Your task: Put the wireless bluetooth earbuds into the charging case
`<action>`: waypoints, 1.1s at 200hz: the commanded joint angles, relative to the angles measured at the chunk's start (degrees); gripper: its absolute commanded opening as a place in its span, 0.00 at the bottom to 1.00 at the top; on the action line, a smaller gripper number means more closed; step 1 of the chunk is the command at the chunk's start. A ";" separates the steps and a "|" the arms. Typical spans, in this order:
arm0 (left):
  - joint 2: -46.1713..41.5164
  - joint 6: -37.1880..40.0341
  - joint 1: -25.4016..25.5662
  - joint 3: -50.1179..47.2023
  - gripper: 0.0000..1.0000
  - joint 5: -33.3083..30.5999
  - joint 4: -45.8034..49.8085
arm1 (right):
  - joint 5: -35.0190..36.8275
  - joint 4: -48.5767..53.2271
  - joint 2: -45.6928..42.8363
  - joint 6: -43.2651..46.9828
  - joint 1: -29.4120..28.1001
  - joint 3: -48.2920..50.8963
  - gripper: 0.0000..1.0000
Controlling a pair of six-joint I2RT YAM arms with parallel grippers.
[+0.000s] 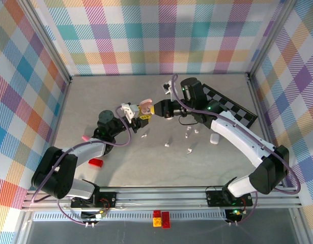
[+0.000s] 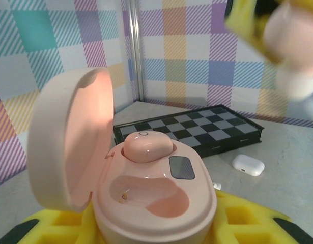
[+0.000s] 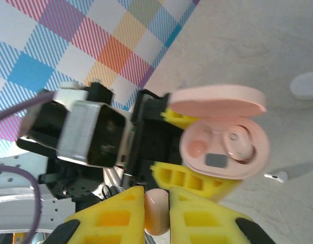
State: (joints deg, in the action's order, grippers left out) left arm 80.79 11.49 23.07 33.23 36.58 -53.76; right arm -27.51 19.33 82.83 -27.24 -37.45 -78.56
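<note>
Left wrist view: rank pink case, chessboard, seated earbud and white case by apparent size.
1. pink case, nearest the camera
2. chessboard
3. seated earbud
4. white case; it lies farther off, so its rank below the earbud is unsure

My top camera looks steeply down on the counter [image 1: 146, 157] from above the arm bases [image 1: 90, 203] at 6 o'clock. My left wrist camera sits close behind the pink charging case [image 2: 202, 203], facing the chessboard [image 2: 197, 129]. My right wrist camera shares that case, from slightly farther.

Table [image 1: 120, 170] holds checkerboard [image 1: 232, 107], white case [image 1: 214, 138], probably earbuds [image 1: 189, 150].
</note>
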 commanded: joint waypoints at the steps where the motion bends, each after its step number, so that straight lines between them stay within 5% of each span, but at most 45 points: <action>1: 1.39 0.12 1.16 1.99 0.38 -1.08 -5.71 | -0.88 -0.45 0.91 -0.14 0.10 -2.25 0.16; 220: 4.90 -1.15 4.58 3.59 0.37 -4.10 -10.75 | 3.96 4.04 10.41 3.96 0.10 -8.58 0.16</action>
State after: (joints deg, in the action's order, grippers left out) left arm 85.82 10.94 27.11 34.79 32.86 -60.88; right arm -24.12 22.55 92.01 -24.58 -37.45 -84.90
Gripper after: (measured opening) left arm 0.377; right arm 0.163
